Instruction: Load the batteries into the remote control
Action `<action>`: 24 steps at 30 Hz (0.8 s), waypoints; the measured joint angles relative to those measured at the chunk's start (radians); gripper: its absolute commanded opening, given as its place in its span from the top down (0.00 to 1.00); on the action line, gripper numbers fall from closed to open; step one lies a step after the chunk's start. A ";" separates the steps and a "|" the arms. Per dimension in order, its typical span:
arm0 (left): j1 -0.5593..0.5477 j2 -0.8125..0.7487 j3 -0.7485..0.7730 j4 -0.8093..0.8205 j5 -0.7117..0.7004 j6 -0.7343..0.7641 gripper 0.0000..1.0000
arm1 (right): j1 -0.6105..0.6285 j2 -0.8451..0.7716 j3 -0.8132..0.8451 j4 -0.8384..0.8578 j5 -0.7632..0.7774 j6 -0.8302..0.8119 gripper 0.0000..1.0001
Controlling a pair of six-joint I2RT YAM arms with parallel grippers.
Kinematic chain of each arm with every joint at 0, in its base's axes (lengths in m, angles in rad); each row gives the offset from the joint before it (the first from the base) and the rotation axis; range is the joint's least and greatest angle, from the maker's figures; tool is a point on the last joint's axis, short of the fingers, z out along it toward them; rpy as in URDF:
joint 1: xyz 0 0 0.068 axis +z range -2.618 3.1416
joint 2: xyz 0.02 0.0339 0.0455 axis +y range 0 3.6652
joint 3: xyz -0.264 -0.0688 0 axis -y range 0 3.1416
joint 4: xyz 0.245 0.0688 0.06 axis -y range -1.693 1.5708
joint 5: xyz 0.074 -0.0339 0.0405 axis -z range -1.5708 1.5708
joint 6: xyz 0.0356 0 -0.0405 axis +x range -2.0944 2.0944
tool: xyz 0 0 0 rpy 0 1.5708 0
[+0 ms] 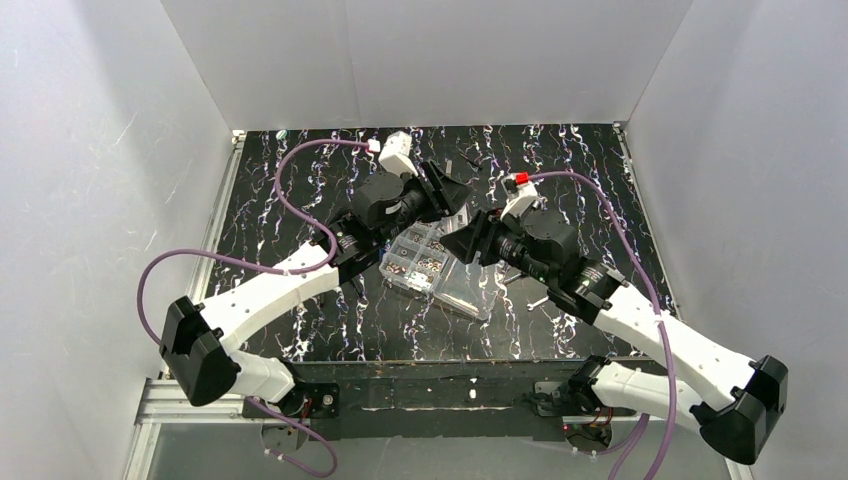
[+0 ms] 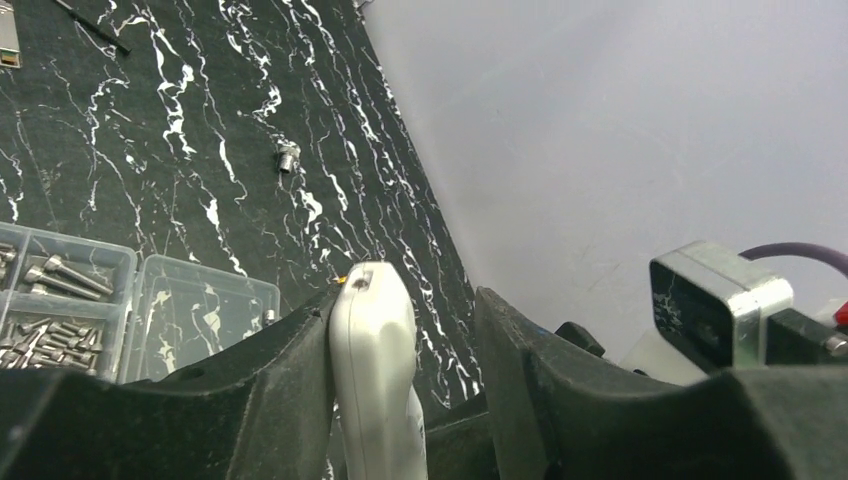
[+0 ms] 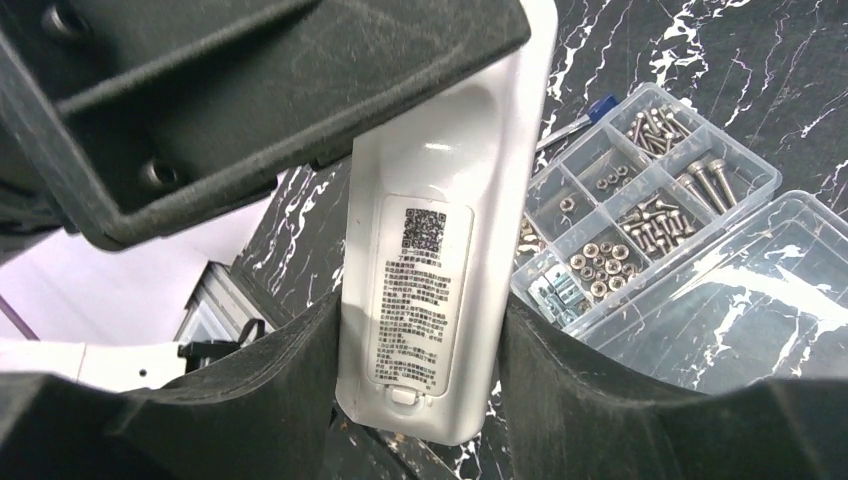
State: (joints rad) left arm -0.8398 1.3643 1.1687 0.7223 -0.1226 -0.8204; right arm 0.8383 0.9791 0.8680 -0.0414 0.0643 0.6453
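- White plastic, slim and round-ended: the remote control (image 3: 430,270) is held in the air above the black, white-veined worktop (image 1: 330,330), between the 2 arms where they meet near the middle.
- Right fingers (image 3: 270,400) pinch the remote control across its width, 1 black pad against each long edge, near its lower end.
- Its back faces the right wrist camera, showing a printed label (image 3: 422,290) with a square code at the top and a small catch at the bottom edge.
- Left fingers (image 2: 290,370) are spread. In the left wrist view the remote control (image 2: 375,370) leans against 1 of them, while a plain gap separates it from the other.
- From the right wrist, the left arm's black fingers cover the upper end of the remote control.
- Just beside and below the remote control, a clear box (image 1: 430,268) lies open on the worktop. Its small compartments hold screws and nuts.
- A single small metal part (image 2: 288,157) lies loose on the worktop, well apart from the box.
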 measured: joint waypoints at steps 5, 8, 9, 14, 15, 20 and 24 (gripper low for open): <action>0.000 -0.005 -0.002 0.011 0.001 -0.004 0.50 | -0.028 -0.044 -0.008 -0.031 -0.057 -0.035 0.99; 0.000 -0.012 -0.018 0.020 0.001 -0.014 0.50 | -0.056 -0.086 -0.029 -0.040 -0.096 -0.059 0.99; 0.000 -0.017 -0.027 0.023 0.001 -0.022 0.50 | -0.067 -0.103 -0.037 -0.048 -0.108 -0.068 0.99; 0.000 -0.045 -0.070 0.036 0.017 -0.064 0.50 | -0.134 -0.154 -0.048 -0.084 -0.195 -0.108 0.99; 0.000 -0.048 -0.072 0.036 0.024 -0.071 0.50 | -0.146 -0.158 -0.048 -0.089 -0.212 -0.116 0.99; 0.000 -0.057 -0.072 0.058 0.078 -0.098 0.50 | -0.199 -0.161 -0.048 -0.118 -0.322 -0.153 0.99; 0.000 -0.057 -0.072 0.066 0.114 -0.115 0.52 | -0.224 -0.159 -0.048 -0.137 -0.383 -0.170 0.99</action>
State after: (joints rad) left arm -0.8398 1.3071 1.0962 0.7883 -0.0086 -0.9356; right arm 0.6147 0.8196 0.8200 -0.1783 -0.3187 0.4755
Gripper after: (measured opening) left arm 0.502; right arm 0.600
